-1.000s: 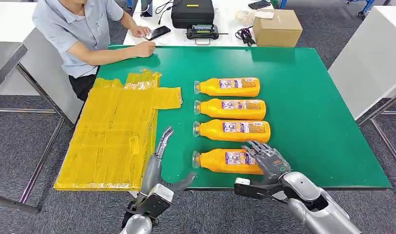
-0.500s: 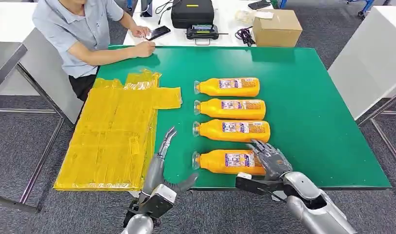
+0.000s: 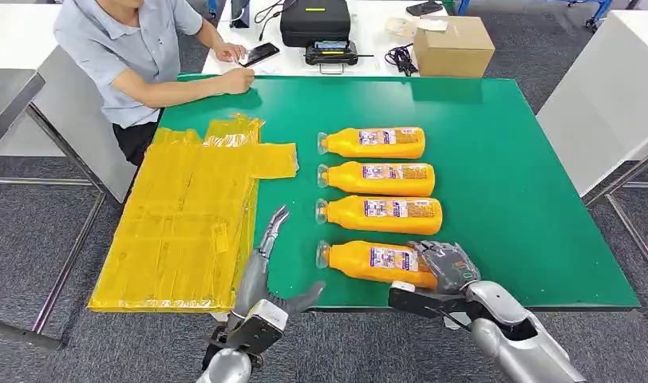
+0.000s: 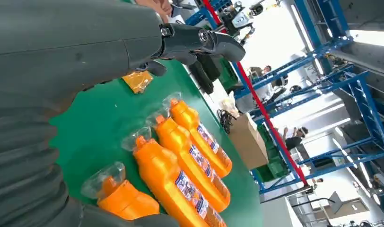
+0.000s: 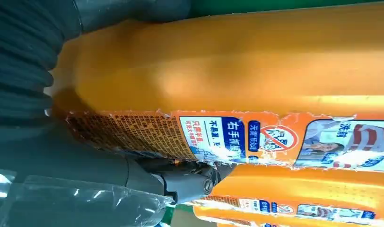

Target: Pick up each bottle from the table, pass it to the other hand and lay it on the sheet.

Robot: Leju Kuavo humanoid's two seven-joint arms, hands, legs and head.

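- I see four orange bottles on the green bench [image 3: 504, 159]; they lie on their sides in a row, caps pointing toward the yellow sheet [image 3: 185, 215]; no bottle is on the sheet yet, so I think the job is only just starting.
- My right robot hand [image 3: 444, 265] is wrapped around the fat end of the nearest bottle [image 3: 377, 262]; my fingers go over the top of it and my thumb is under it; the right wrist view has the bottle very close up against my palm; I judge that I am holding it.
- That nearest bottle looks a bit tilted next to the others; I cannot tell if it is off the bench or resting on it.
- My left robot hand [image 3: 269, 275] is wide, with nothing in it; it waits above the near edge of the bench, between the sheet and the bottles; its fingers point up and away from me.
- What is left: lift this bottle, give it to my left robot hand, lay it on the sheet; then do the same for the second bottle [image 3: 382, 214], the third bottle [image 3: 378, 177] and the far bottle [image 3: 374, 142].
- A person [image 3: 129, 56] sits at the far corner with an arm resting on the bench, well apart from the bottles.
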